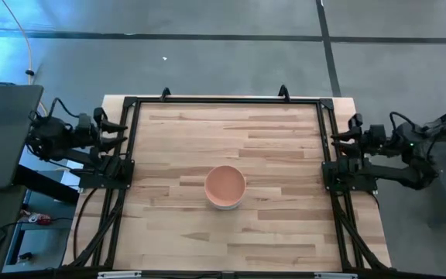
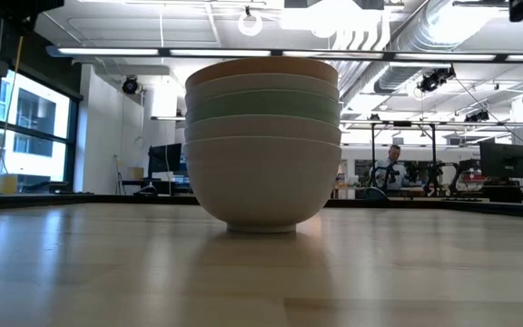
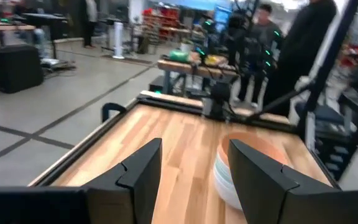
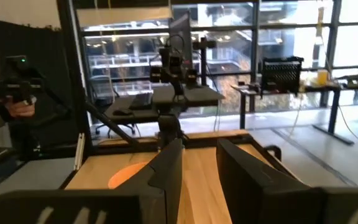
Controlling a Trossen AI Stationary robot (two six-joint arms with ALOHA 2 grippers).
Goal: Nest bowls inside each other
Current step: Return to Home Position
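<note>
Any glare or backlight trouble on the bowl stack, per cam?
Low view: ceiling lights behind the bowl stack leave its near side shaded, sheen on the table. High view: even light, only a soft shadow at the stack. Right wrist view: bright windows backlight the right hand.
</note>
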